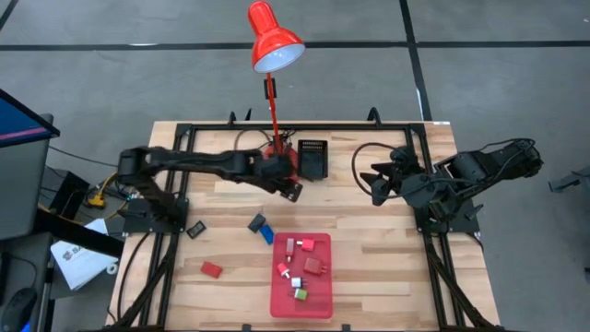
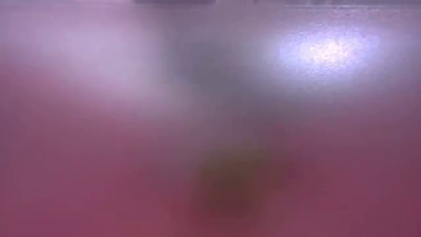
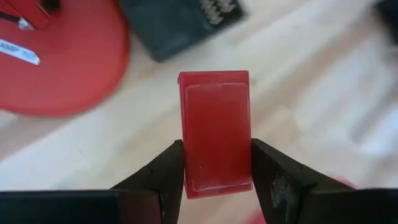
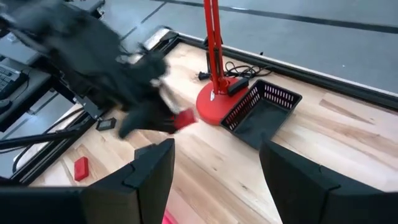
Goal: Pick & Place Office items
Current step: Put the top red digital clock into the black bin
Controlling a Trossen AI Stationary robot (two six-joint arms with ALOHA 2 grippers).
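Carrying step in hand: red block (image 3: pixel 216 134) pinched by left gripper (image 3: pixel 217 163) near lamp base (image 3: pixel 59 59); transfer to black basket called for next; right gripper (image 4: pixel 214 165) spread, parked.

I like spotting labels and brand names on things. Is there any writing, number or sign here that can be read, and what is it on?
None can be read.
White sticker on the lamp base: dark print, too blurred to read.
Paper sheet beside the table: print too small to read.
Red block in the left gripper: no text showing.
Pieces in the red tray: no writing visible.
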